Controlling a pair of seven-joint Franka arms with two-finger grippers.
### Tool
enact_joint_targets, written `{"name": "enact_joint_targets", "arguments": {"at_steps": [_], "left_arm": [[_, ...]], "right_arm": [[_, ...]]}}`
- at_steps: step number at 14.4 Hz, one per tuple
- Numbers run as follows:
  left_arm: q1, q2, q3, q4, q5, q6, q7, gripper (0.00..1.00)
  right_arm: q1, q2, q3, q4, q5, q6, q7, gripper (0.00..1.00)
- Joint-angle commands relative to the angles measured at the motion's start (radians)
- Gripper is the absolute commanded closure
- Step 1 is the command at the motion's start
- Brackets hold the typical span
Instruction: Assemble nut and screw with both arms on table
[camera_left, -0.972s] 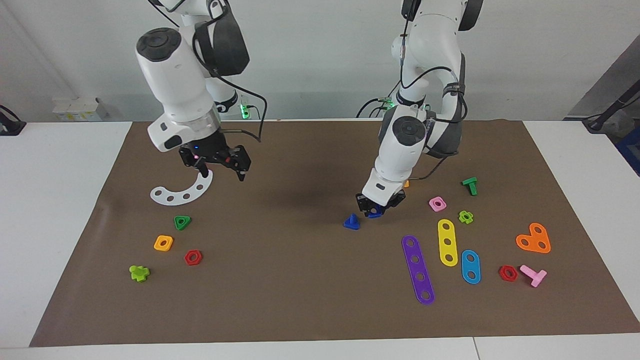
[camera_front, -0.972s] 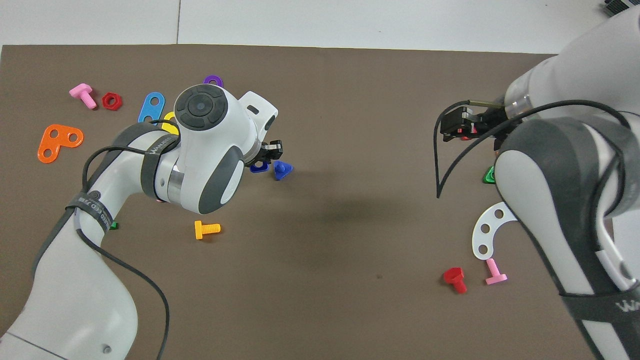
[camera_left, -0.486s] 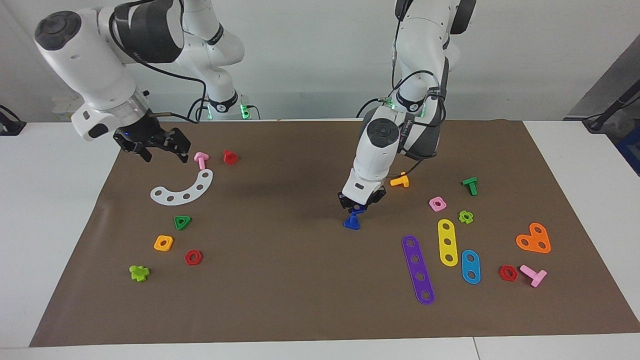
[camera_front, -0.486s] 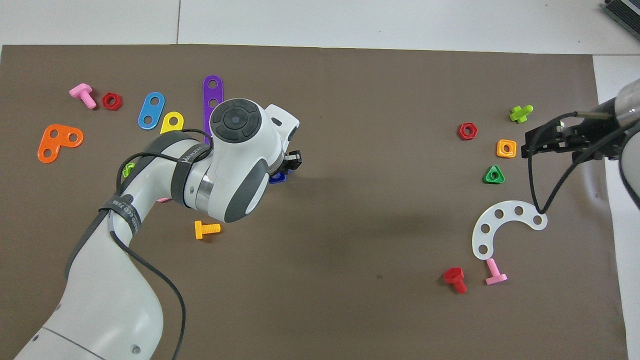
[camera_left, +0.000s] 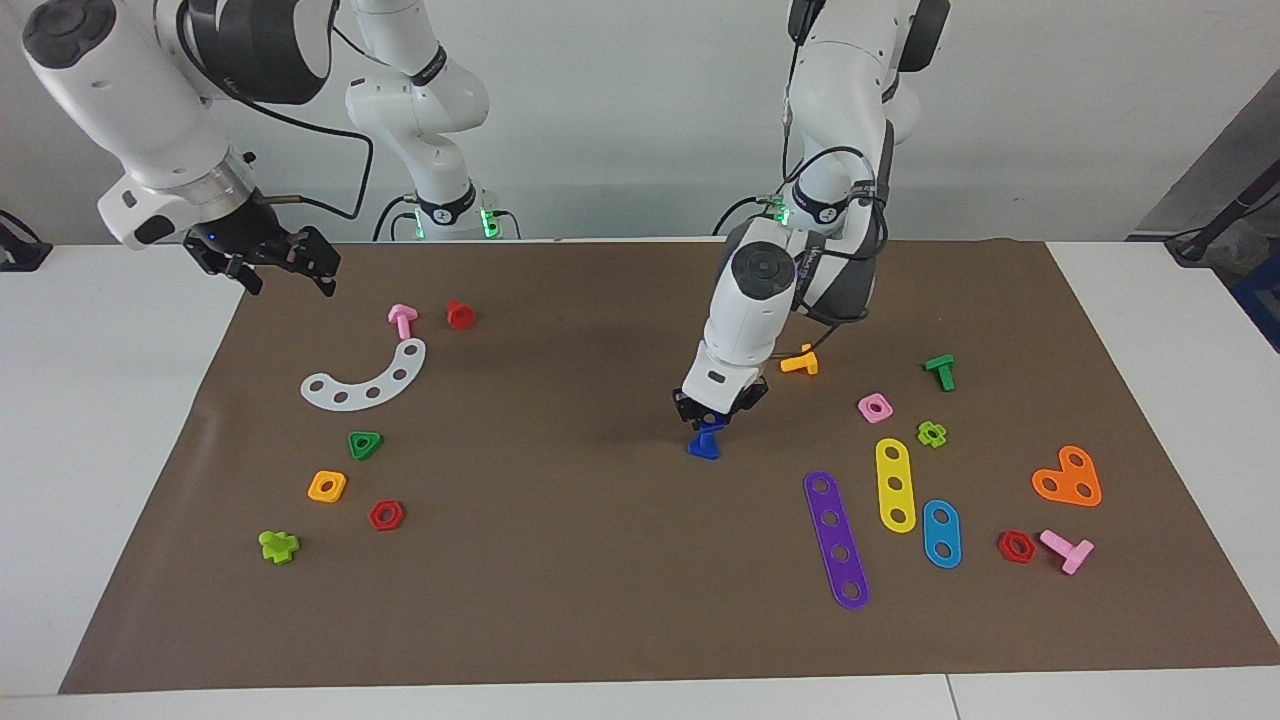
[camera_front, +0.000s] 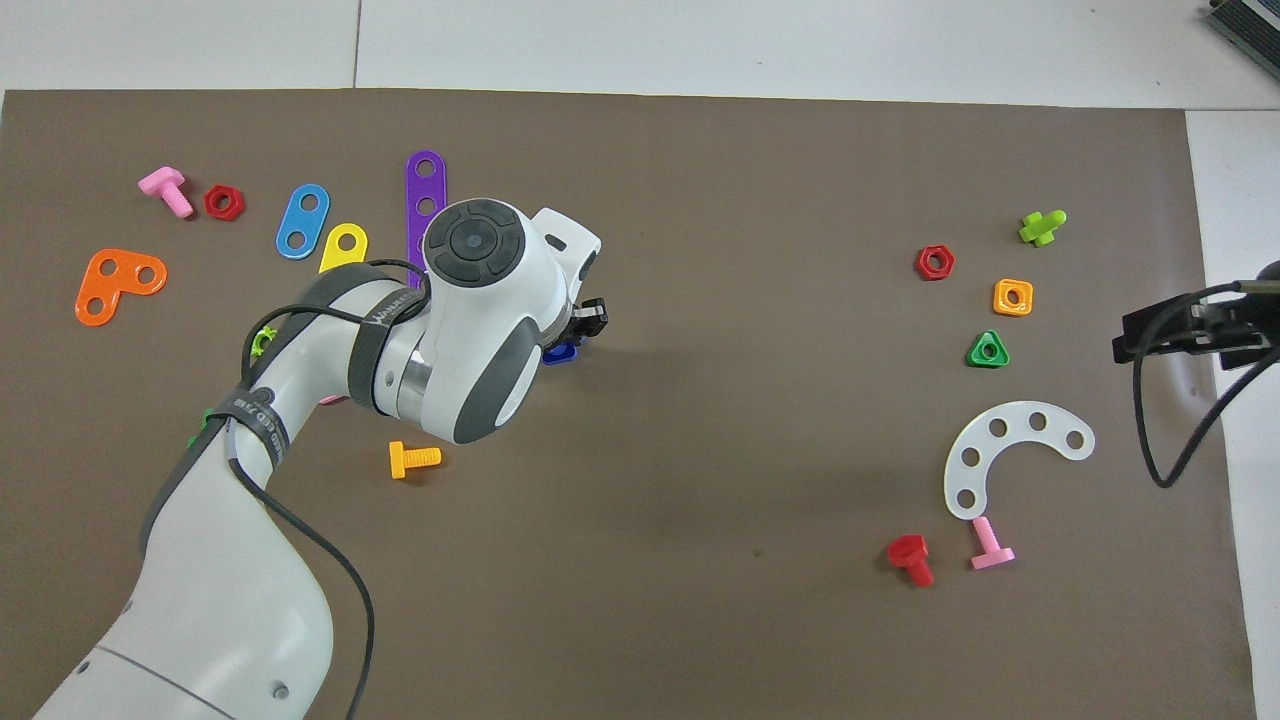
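Note:
The dark-blue screw (camera_left: 703, 447) stands on the brown mat (camera_left: 560, 560) near its middle, head down and shaft up. My left gripper (camera_left: 712, 419) is directly over it, fingers pointing down, shut on the dark-blue nut (camera_left: 713, 428), which sits at the top of the shaft. In the overhead view the left arm's wrist covers most of this; only a bit of blue (camera_front: 560, 352) shows beside the left gripper (camera_front: 584, 328). My right gripper (camera_left: 288, 272) is open and empty, raised over the mat's edge at the right arm's end; it also shows in the overhead view (camera_front: 1135, 345).
An orange bolt (camera_left: 799, 362) and a pink square nut (camera_left: 875, 407) lie near the left arm. Purple (camera_left: 836, 539), yellow (camera_left: 895, 484) and blue (camera_left: 941, 533) strips lie farther from the robots. A white curved strip (camera_left: 365, 380), green triangular nut (camera_left: 365, 444) and orange square nut (camera_left: 327, 486) lie toward the right arm's end.
My left gripper carried the nut sideways from beside the screw to directly over its shaft. My right arm swung away from the white curved strip to the mat's edge and rose.

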Motion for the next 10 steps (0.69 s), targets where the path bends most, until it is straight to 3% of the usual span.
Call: {"name": "enact_joint_targets", "arguments": {"at_steps": [1, 5, 10], "left_arm": [[-0.008, 0.022, 0.015, 0.028, -0.024, 0.024, -0.006, 0.93], [-0.010, 0.035, 0.015, 0.025, -0.022, 0.047, -0.006, 0.94], [-0.010, 0.036, 0.015, 0.007, -0.014, 0.061, -0.005, 0.94]], "right_arm": [[-0.006, -0.070, 0.014, -0.046, -0.028, 0.013, -0.037, 0.00], [-0.007, -0.081, 0.014, -0.058, -0.062, 0.050, -0.073, 0.00], [0.017, -0.056, 0.028, -0.007, -0.062, 0.033, 0.017, 0.00]]}}
